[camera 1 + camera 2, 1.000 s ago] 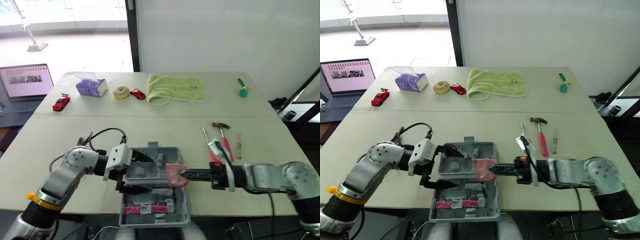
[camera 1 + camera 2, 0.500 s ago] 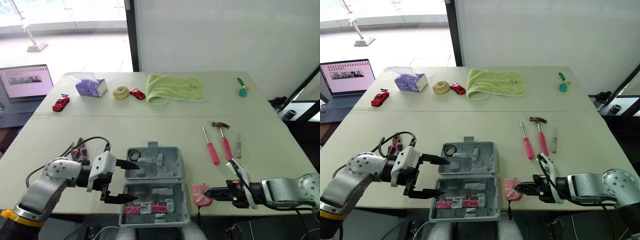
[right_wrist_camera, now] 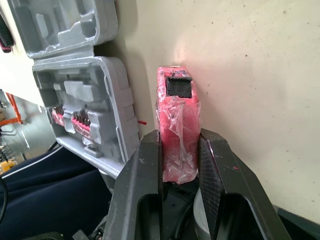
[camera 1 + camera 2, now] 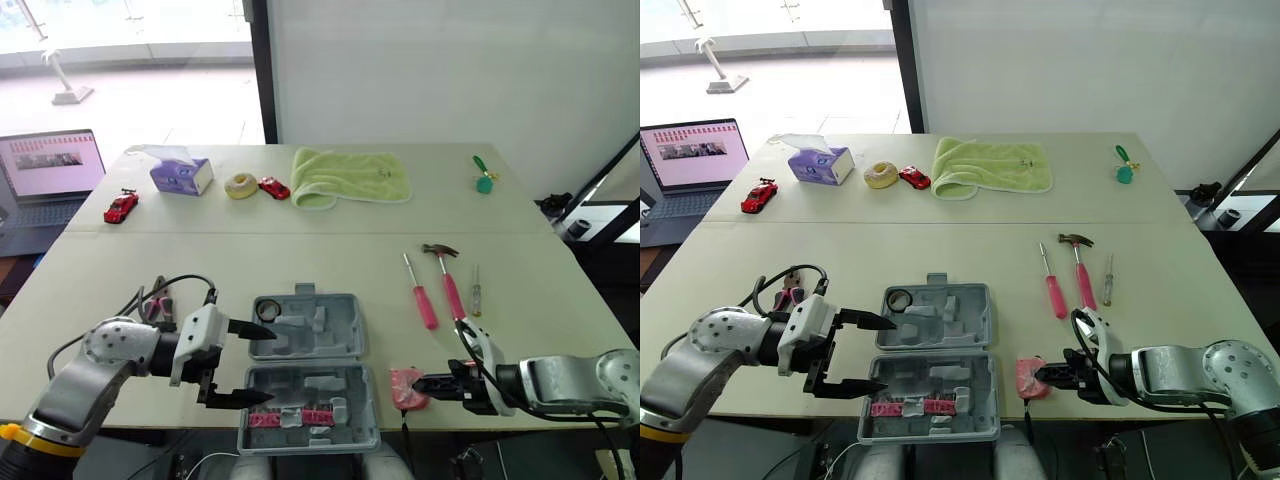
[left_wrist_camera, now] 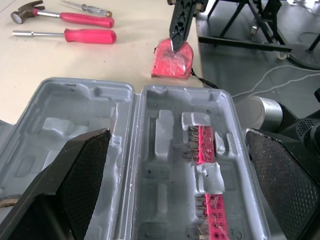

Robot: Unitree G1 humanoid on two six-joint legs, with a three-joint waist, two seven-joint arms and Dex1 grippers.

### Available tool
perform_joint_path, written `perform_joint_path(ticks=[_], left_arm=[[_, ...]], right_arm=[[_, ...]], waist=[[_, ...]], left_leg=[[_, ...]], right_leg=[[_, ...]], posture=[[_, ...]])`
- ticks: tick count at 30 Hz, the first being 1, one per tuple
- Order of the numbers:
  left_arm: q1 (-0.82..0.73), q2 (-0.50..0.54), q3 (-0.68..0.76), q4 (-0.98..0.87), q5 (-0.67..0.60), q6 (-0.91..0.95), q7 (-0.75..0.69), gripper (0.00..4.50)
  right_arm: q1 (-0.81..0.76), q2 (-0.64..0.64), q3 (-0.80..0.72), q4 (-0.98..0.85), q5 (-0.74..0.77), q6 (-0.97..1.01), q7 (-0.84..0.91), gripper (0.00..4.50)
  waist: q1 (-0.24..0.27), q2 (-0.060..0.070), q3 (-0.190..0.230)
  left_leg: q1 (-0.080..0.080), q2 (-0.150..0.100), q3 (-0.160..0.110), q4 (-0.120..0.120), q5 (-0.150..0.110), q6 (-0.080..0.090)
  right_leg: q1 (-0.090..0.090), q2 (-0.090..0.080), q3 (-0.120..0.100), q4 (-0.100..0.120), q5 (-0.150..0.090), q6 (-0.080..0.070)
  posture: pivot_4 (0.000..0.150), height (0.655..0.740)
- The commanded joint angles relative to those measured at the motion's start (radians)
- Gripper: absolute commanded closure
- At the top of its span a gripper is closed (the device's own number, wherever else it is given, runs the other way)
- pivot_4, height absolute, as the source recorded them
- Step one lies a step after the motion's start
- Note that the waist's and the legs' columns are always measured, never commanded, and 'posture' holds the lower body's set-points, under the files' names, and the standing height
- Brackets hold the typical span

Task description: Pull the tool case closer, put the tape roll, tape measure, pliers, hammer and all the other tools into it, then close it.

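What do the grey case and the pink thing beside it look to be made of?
Tool case: moulded grey plastic, matte, judging by its shaped tool-holding recesses. Tape measure: pink plastic body with a black button, apparently wrapped in clear glossy film, going by the wrinkles and glare.

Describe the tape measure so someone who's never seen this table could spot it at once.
Find the open grey tool case at the table's near edge. Just off its right side is the tape measure, pinched in the right gripper. It is a squat pink-red block wrapped in clear film, unlike the long pink-handled hammer and screwdriver farther back.
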Motion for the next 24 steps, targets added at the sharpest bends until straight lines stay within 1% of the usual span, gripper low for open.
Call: perform_joint_path(ticks=[1, 2, 5, 6, 7, 11, 14, 15, 17, 18, 19, 21, 22, 23, 24], left_arm=[[-0.001, 0.002, 0.004, -0.017, -0.011, -0.012, -0.008, 0.00], [-0.002, 0.001, 0.003, -0.017, -0.015, -0.008, -0.009, 0.00], [-0.003, 0.000, 0.001, -0.016, -0.016, -0.007, -0.012, 0.00], [-0.004, 0.000, 0.001, -0.016, -0.017, -0.006, -0.013, 0.00], [-0.004, -0.001, 0.002, -0.014, -0.017, -0.007, -0.014, 0.00], [0.007, 0.003, 0.007, 0.000, -0.011, -0.021, -0.025, 0.00], [0.009, 0.005, 0.018, 0.013, -0.009, -0.027, -0.026, 0.00], [0.009, 0.006, 0.023, 0.018, -0.009, -0.029, -0.025, 0.00], [0.012, 0.008, 0.035, 0.024, -0.017, -0.031, -0.023, 0.00], [0.020, 0.014, 0.046, 0.025, -0.026, -0.030, -0.031, 0.00], [0.026, 0.019, 0.054, 0.026, -0.032, -0.029, -0.037, 0.00], [0.039, 0.025, 0.078, 0.033, -0.054, -0.011, -0.041, 0.00], [0.043, 0.026, 0.086, 0.035, -0.059, -0.009, -0.043, 0.00], [0.051, 0.022, 0.101, 0.040, -0.066, -0.009, -0.037, 0.00], [0.057, 0.018, 0.111, 0.043, -0.069, -0.011, -0.033, 0.00]], right_arm=[[0.003, 0.001, -0.038, -0.004, -0.006, -0.018, -0.035, 2.75], [0.004, 0.004, -0.044, -0.003, -0.006, -0.018, -0.036, 2.34], [0.003, 0.011, -0.062, -0.003, -0.006, -0.015, -0.032, 0.81], [0.003, 0.011, -0.068, -0.004, -0.006, -0.014, -0.030, 0.38], [0.003, 0.013, -0.077, -0.005, -0.006, -0.012, -0.025, 0.08], [0.012, -0.009, -0.113, -0.029, -0.006, -0.004, -0.004, 0.08], [0.021, -0.066, -0.134, -0.082, -0.006, 0.002, 0.024, 0.08], [0.018, -0.087, -0.141, -0.115, -0.037, 0.009, 0.048, 0.08], [0.016, -0.117, -0.164, -0.220, -0.180, 0.016, 0.170, 0.08], [0.054, -0.155, -0.170, -0.340, -0.344, -0.045, 0.340, 0.08], [0.087, -0.182, -0.174, -0.424, -0.466, -0.097, 0.470, 0.08], [0.216, -0.254, -0.136, -0.534, -0.790, -0.336, 0.738, 0.08], [0.265, -0.272, -0.120, -0.545, -0.908, -0.433, 0.821, 0.08], [0.308, -0.286, -0.086, -0.537, -1.071, -0.583, 0.892, 0.08], [0.335, -0.286, -0.069, -0.524, -1.180, -0.683, 0.939, 0.08]], waist=[[0.000, 0.000, 0.000], [0.000, 0.000, 0.000], [0.000, 0.000, 0.000], [0.000, 0.000, 0.000], [0.000, 0.000, 0.000], [0.000, 0.000, 0.000], [0.000, 0.000, 0.000], [0.001, 0.000, 0.000], [-0.001, 0.001, 0.000], [0.000, 0.001, 0.000], [0.001, 0.002, 0.000], [0.003, 0.002, 0.000], [0.007, 0.002, 0.000], [0.007, 0.002, 0.000], [0.007, 0.002, 0.000]], left_leg=[[0.000, 0.000, 0.000, 0.000, 0.000, 0.000], [0.000, 0.000, 0.000, 0.000, 0.000, 0.000], [0.000, 0.000, 0.000, 0.000, 0.000, 0.000], [0.000, 0.000, 0.000, 0.000, 0.000, 0.000], [0.000, 0.000, 0.000, 0.000, 0.000, 0.000], [0.000, 0.000, 0.000, 0.000, 0.000, 0.000], [0.000, 0.000, 0.000, 0.000, 0.000, 0.000], [0.000, 0.000, 0.000, 0.000, 0.000, 0.000], [0.000, 0.000, 0.000, 0.000, 0.000, 0.000], [0.000, 0.000, 0.000, 0.000, 0.000, 0.000], [0.000, 0.000, 0.000, 0.000, 0.000, 0.000], [0.000, 0.000, 0.000, -0.002, 0.000, 0.000], [0.000, 0.001, 0.000, -0.002, 0.000, 0.000], [0.000, 0.001, 0.000, -0.002, 0.000, 0.000], [0.000, 0.001, 0.000, -0.002, 0.000, 0.000]], right_leg=[[0.000, 0.000, 0.000, 0.000, 0.000, 0.000], [0.000, 0.000, 0.000, 0.000, 0.000, 0.000], [0.000, 0.000, 0.000, 0.000, 0.000, 0.000], [0.000, 0.000, 0.000, 0.000, 0.000, 0.000], [0.000, 0.000, 0.000, 0.000, 0.000, 0.000], [0.000, 0.000, 0.000, 0.000, 0.000, 0.000], [0.000, 0.000, 0.000, 0.000, 0.000, 0.000], [0.000, 0.000, 0.000, 0.000, 0.000, 0.000], [0.000, 0.000, 0.000, 0.000, 0.000, 0.000], [0.000, 0.000, 0.000, 0.000, 0.000, 0.000], [-0.001, 0.000, 0.000, 0.000, 0.000, 0.000], [-0.002, 0.000, 0.000, 0.000, 0.000, 0.002], [-0.001, 0.000, -0.001, 0.000, 0.000, 0.002], [-0.001, 0.000, -0.001, -0.001, 0.000, 0.003], [0.000, 0.000, -0.001, -0.003, 0.000, 0.002]], posture=[[0.150, 0.7400], [0.150, 0.7400], [0.150, 0.7400], [0.150, 0.7400], [0.150, 0.7400], [0.150, 0.7400], [0.150, 0.7400], [0.150, 0.7400], [0.150, 0.7400], [0.150, 0.7400], [0.150, 0.7400], [0.150, 0.7400], [0.150, 0.7400], [0.150, 0.7400], [0.150, 0.7400]])
